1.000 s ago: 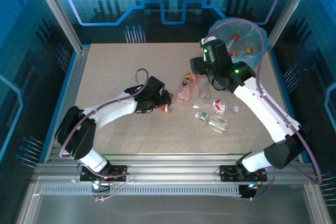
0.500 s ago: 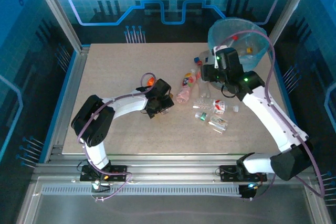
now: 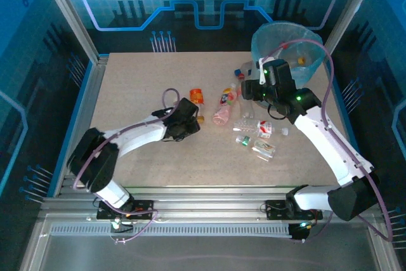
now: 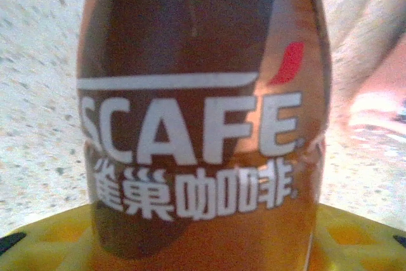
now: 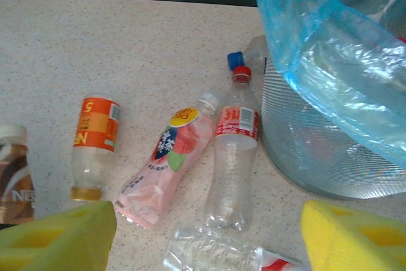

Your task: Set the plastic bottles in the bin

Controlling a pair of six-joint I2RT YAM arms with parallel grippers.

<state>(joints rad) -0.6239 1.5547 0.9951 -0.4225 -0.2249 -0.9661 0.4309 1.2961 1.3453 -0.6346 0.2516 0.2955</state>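
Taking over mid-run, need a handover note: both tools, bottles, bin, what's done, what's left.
Left tool: at the brown Nescafe coffee bottle, which sits between its fingers; grip not confirmed.
Right tool: open, empty, above the loose bottles next to the bin.
On the table: orange-label bottle, pink bottle, red-cap clear bottle, blue-cap bottle beside the bin, and a few more clear bottles nearer the arms.
Done: at least one binned bottle.
Left: every bottle on the table.
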